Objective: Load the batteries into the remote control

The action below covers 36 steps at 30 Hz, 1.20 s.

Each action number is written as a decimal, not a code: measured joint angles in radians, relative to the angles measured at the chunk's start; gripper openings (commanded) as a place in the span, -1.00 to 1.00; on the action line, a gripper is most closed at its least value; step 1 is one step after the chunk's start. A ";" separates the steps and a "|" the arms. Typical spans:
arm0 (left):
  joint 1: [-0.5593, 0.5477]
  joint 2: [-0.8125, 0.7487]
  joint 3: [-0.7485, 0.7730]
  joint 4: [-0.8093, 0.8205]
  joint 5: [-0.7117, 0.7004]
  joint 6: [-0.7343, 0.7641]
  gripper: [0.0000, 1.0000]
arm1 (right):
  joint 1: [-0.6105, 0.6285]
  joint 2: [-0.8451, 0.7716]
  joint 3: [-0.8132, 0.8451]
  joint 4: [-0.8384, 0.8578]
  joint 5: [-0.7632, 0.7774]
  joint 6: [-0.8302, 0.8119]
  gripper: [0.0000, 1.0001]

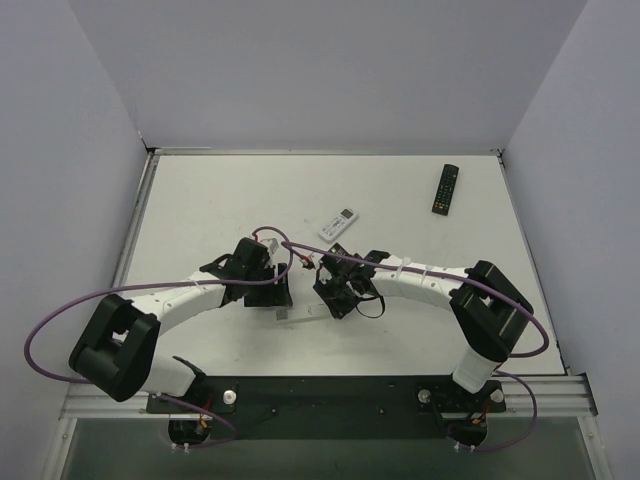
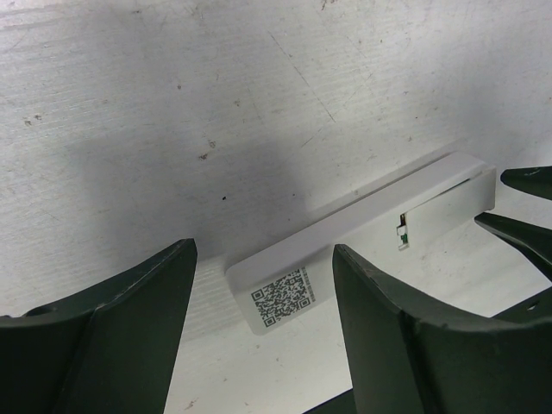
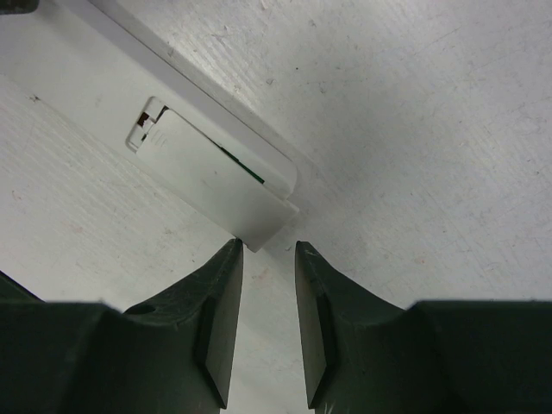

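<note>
- The remote control lies flat mid-table between the 2 arms, its battery cover facing up; a thin green strip shows at the cover's edge
- Left gripper: jaws wide apart, straddling the remote's QR-label end; clamped on nothing
- Right gripper: jaws nearly together, narrow empty gap between; tips just off the remote's other end
- 1 wider white remote and 1 black remote lie farther back

QR code sticker on remote control
</note>
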<state>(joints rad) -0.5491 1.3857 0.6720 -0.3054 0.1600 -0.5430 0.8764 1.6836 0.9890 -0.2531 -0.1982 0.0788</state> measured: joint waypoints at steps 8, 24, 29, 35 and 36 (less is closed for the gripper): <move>0.000 0.000 0.000 0.000 0.000 0.002 0.50 | 0.000 0.000 0.000 0.006 -0.001 -0.007 -0.56; 0.000 -0.002 0.000 -0.001 0.000 0.002 0.49 | -0.013 -0.031 -0.045 0.048 -0.021 -0.050 -0.35; 0.000 -0.037 0.000 -0.006 -0.004 0.017 0.51 | -0.071 -0.148 -0.070 0.032 -0.074 -0.010 -0.09; -0.009 -0.103 0.000 0.002 -0.007 0.104 0.60 | -0.190 -0.232 -0.115 0.096 -0.212 0.131 -0.11; -0.015 -0.110 0.000 0.008 -0.004 0.124 0.61 | -0.212 -0.230 -0.132 0.119 -0.237 0.161 -0.12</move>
<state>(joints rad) -0.5640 1.2755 0.6720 -0.2970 0.1562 -0.4191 0.6640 1.4532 0.8566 -0.1345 -0.4347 0.2401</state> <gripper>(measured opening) 0.786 0.450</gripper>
